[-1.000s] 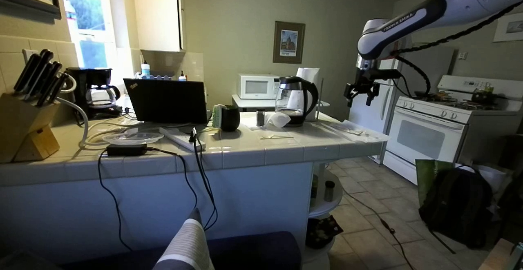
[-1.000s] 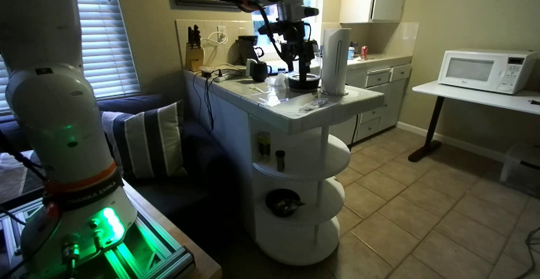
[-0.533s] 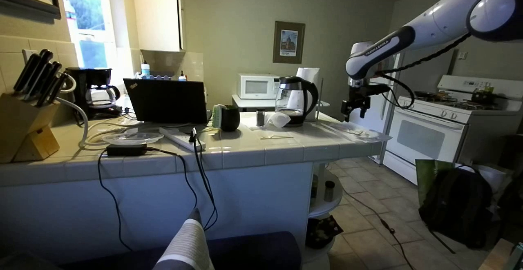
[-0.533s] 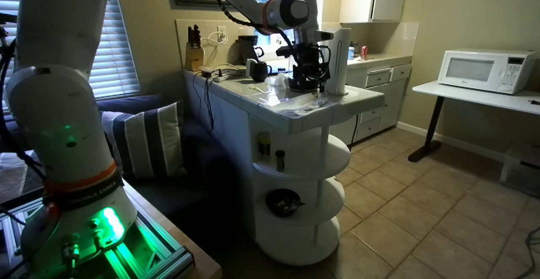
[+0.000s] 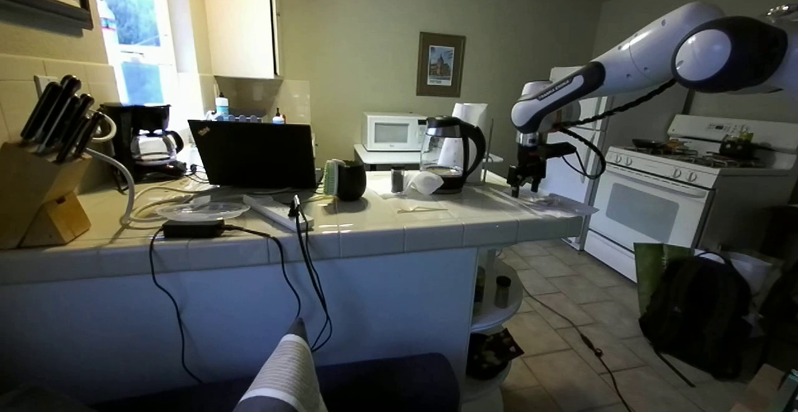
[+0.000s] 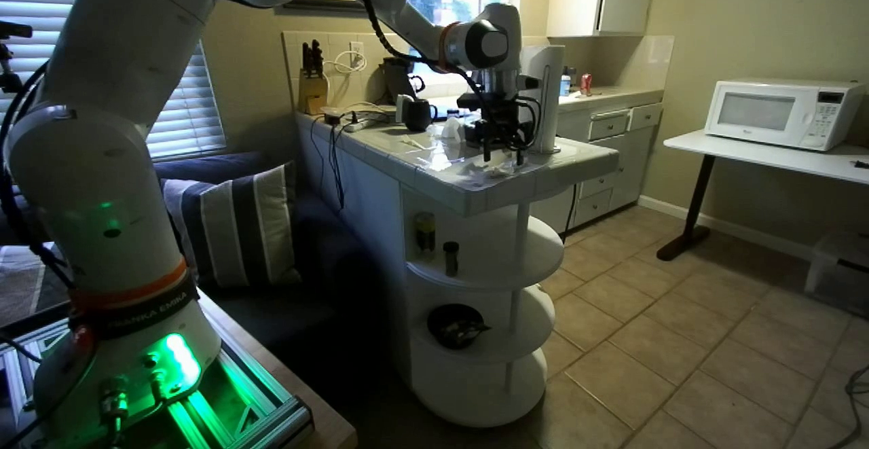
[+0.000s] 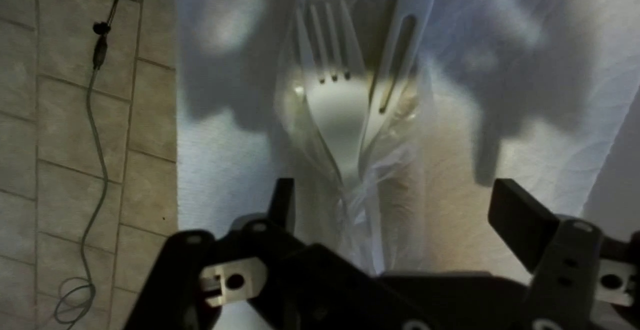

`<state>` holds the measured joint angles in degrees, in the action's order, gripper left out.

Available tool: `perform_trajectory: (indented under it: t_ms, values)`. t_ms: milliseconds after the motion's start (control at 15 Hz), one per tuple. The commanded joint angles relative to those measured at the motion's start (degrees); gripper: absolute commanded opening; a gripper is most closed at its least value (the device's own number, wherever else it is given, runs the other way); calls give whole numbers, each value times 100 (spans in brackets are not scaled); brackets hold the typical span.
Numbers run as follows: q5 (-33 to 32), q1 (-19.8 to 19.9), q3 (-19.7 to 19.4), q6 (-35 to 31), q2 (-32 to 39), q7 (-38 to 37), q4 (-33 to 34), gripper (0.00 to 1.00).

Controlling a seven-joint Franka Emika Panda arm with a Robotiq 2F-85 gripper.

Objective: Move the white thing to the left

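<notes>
The white thing appears to be a clear packet of white plastic cutlery point(image 7: 345, 105). It lies flat on white paper towel at the counter's end, and a fork and a slotted handle show through the wrap. It also shows in both exterior views point(image 5: 545, 201) point(image 6: 501, 169). My gripper point(image 7: 392, 195) is open and empty. It hangs just above the packet, whose lower part lies between the fingers, nearer the left finger in the wrist view. The gripper points down in both exterior views point(image 5: 525, 191) point(image 6: 503, 158). The packet's near end is hidden behind the gripper body.
A glass kettle point(image 5: 436, 153) and a paper towel roll point(image 6: 540, 102) stand close to my gripper. A small rounded white item point(image 5: 426, 182) lies by the kettle. A black mug point(image 5: 352, 180) and laptop point(image 5: 255, 153) stand farther along. The counter edge point(image 6: 468, 201) is nearby.
The arm has lowered my gripper from well above the counter to just over the packet. In the exterior view facing the laptop it also moved a little left. The gripper stays open.
</notes>
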<state>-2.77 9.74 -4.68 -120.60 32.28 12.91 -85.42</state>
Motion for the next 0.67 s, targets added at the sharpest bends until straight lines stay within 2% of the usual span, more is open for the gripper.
perform_trajectory:
  t_ms: [0,67,600]
  values:
    - [112,152,111,448,375,284,588,74]
    - [104,161,110,524,422,301,668,69]
    - [107,124,94,837,555,74,1083,7]
